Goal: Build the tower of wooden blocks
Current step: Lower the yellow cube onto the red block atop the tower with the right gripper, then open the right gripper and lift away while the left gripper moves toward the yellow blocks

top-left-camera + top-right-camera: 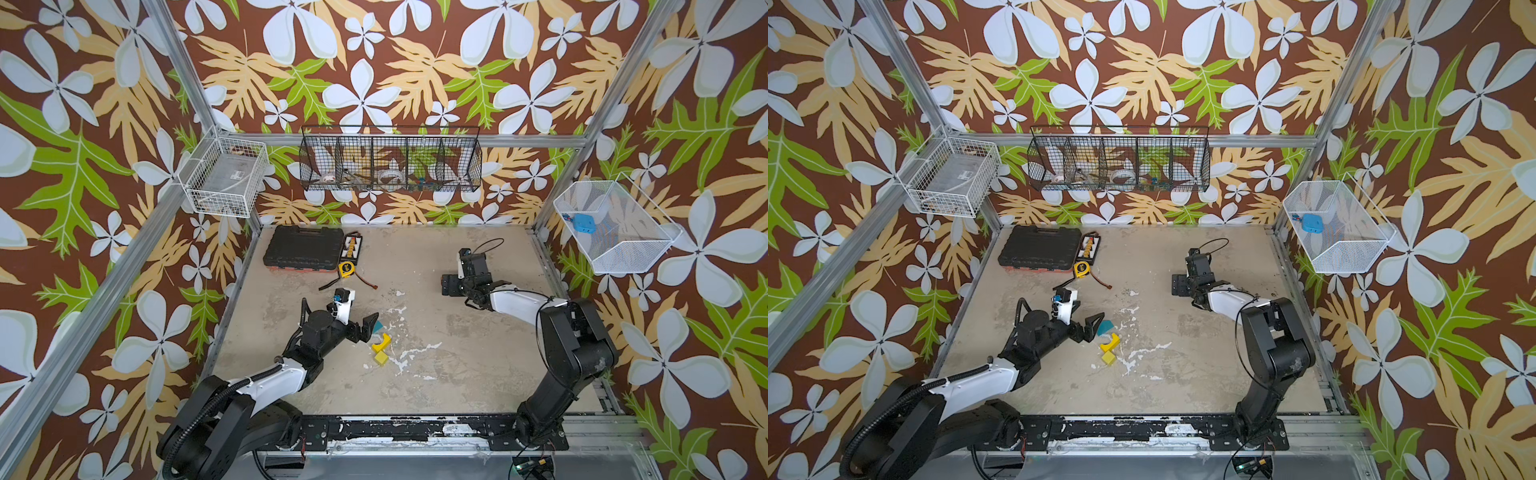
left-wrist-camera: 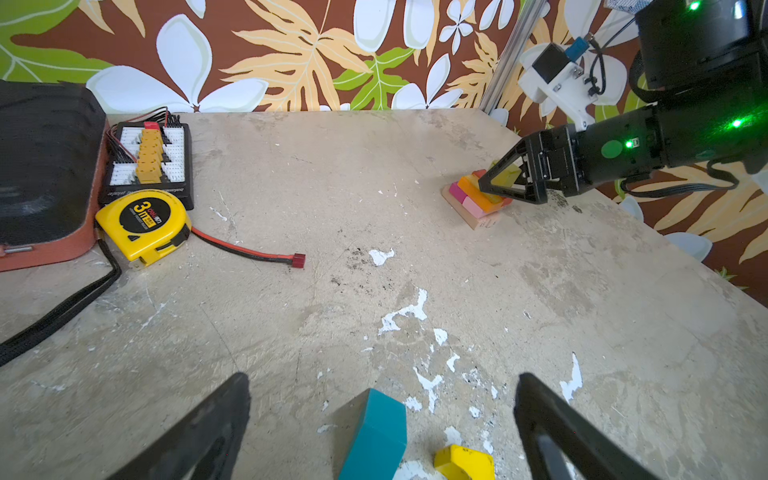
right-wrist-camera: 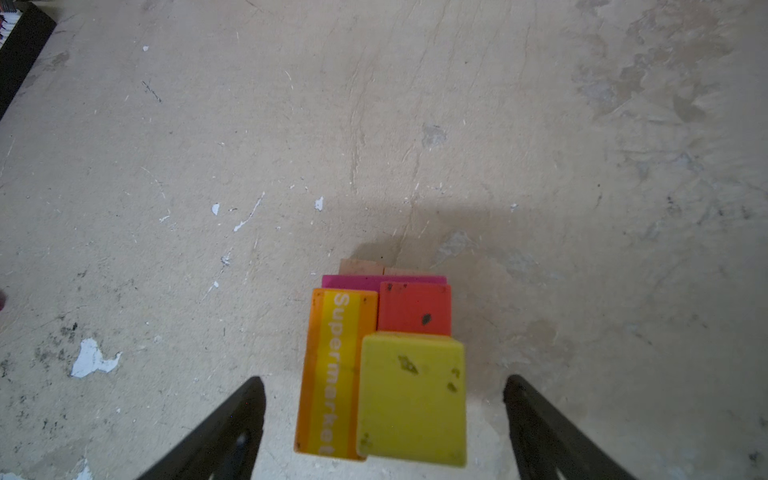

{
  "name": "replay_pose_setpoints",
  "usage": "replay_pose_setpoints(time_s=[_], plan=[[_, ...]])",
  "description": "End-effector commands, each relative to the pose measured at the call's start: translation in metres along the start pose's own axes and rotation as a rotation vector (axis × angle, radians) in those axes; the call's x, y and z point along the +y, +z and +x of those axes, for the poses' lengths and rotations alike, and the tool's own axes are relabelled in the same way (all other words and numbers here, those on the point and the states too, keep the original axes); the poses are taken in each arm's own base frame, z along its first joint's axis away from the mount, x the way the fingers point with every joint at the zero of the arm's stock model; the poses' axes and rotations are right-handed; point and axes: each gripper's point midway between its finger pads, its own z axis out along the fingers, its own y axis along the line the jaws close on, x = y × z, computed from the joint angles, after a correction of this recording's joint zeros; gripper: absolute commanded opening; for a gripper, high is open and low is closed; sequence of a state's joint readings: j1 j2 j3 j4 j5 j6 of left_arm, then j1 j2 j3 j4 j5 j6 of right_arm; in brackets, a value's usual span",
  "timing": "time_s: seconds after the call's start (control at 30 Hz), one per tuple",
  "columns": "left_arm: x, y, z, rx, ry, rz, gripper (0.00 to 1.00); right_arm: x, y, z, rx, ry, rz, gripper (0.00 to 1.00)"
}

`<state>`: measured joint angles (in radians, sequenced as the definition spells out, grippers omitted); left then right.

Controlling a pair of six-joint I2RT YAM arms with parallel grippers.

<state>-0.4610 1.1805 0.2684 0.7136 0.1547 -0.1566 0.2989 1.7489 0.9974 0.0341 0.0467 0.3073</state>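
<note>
Floral-papered walls enclose a scuffed bench [image 1: 457, 374], where the tower [image 2: 478, 199] stands back right beneath the right tool [image 3: 384, 379], whose jaws spread wide, clear of the yellow-green block [image 3: 411, 395] on top, leaving it unheld. Meanwhile the left tool [image 2: 383, 376] hangs wide astride the teal block [image 2: 374, 432], probably lined up to take it next.

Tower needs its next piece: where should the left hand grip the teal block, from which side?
Grip the teal block low across its two flat side faces, from above: the open left hand flanks it. The faces seem to meet at a ridge, so a high grip could slip.
</note>
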Motion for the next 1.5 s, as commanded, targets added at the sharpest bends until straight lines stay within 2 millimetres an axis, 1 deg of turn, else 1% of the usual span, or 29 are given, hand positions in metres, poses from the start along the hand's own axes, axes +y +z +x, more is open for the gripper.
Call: replay_pose_setpoints(time_s=[0.0, 0.13, 0.2, 0.3, 0.4, 0.43, 0.47, 0.53, 0.57, 0.6, 0.67, 0.7, 0.8, 0.87, 0.9, 0.97, 1.03, 1.07, 1.13, 1.2, 1.27, 1.37, 1.47], plan=[[0.000, 0.001, -0.005, -0.017, 0.008, -0.001, 1.00, 0.004, 0.001, -0.006, -0.014, 0.003, -0.019, 0.88], [0.000, 0.001, -0.005, -0.016, 0.009, -0.002, 1.00, -0.001, -0.001, -0.008, -0.018, 0.005, 0.010, 0.88], [0.002, 0.001, -0.005, -0.016, 0.003, -0.012, 1.00, -0.004, -0.008, -0.011, -0.031, 0.012, 0.024, 0.88], [0.012, 0.001, -0.006, -0.019, -0.022, -0.076, 1.00, -0.010, -0.025, -0.016, -0.063, 0.024, 0.053, 0.88], [0.027, -0.003, -0.009, -0.031, -0.064, -0.162, 1.00, -0.020, -0.049, -0.019, -0.097, 0.049, 0.094, 0.88], [0.032, -0.006, -0.011, -0.039, -0.085, -0.195, 1.00, -0.023, -0.060, -0.020, -0.114, 0.060, 0.103, 0.88], [0.033, -0.008, -0.012, -0.044, -0.109, -0.201, 1.00, -0.027, -0.072, -0.021, -0.130, 0.076, 0.111, 0.87], [0.022, -0.012, -0.012, -0.038, -0.143, -0.144, 1.00, -0.034, -0.098, -0.024, -0.164, 0.133, 0.134, 0.85], [0.018, -0.015, -0.009, -0.017, -0.164, -0.124, 1.00, -0.037, -0.113, -0.025, -0.179, 0.175, 0.136, 0.84], [0.018, -0.018, -0.005, -0.004, -0.197, -0.132, 0.99, -0.035, -0.123, -0.025, -0.186, 0.205, 0.115, 0.82], [0.019, -0.029, 0.005, 0.010, -0.266, -0.141, 0.99, -0.021, -0.143, -0.024, -0.198, 0.284, 0.004, 0.83], [0.018, -0.034, 0.014, 0.023, -0.294, -0.135, 0.99, -0.015, -0.149, -0.022, -0.191, 0.332, -0.042, 0.83], [0.014, -0.046, 0.037, 0.031, -0.393, -0.127, 0.97, 0.013, -0.161, -0.009, -0.148, 0.467, -0.188, 0.84], [0.011, -0.051, 0.052, 0.034, -0.449, -0.130, 0.97, 0.033, -0.169, -0.003, -0.131, 0.498, -0.252, 0.86], [0.009, -0.052, 0.055, 0.042, -0.464, -0.133, 0.97, 0.042, -0.172, -0.001, -0.125, 0.497, -0.284, 0.86], [0.006, -0.051, 0.042, 0.057, -0.479, -0.146, 0.96, 0.063, -0.177, 0.001, -0.115, 0.490, -0.393, 0.88], [0.001, -0.051, 0.025, 0.070, -0.462, -0.156, 0.95, 0.076, -0.179, -0.001, -0.106, 0.485, -0.471, 0.88], [0.001, -0.051, 0.021, 0.089, -0.455, -0.176, 0.96, 0.081, -0.180, -0.003, -0.105, 0.475, -0.495, 0.88], [-0.003, -0.048, 0.017, 0.127, -0.441, -0.177, 0.96, 0.085, -0.180, -0.008, -0.097, 0.464, -0.502, 0.88], [-0.011, -0.044, 0.020, 0.182, -0.422, -0.145, 0.95, 0.090, -0.181, -0.015, -0.089, 0.443, -0.509, 0.88], [-0.020, -0.043, 0.034, 0.256, -0.394, -0.110, 0.94, 0.092, -0.183, -0.020, -0.078, 0.423, -0.504, 0.87], [-0.023, -0.049, 0.058, 0.332, -0.363, -0.111, 0.94, 0.087, -0.181, -0.024, -0.097, 0.421, -0.470, 0.87], [-0.023, -0.056, 0.068, 0.365, -0.350, -0.113, 0.94, 0.084, -0.179, -0.024, -0.112, 0.427, -0.455, 0.87]])
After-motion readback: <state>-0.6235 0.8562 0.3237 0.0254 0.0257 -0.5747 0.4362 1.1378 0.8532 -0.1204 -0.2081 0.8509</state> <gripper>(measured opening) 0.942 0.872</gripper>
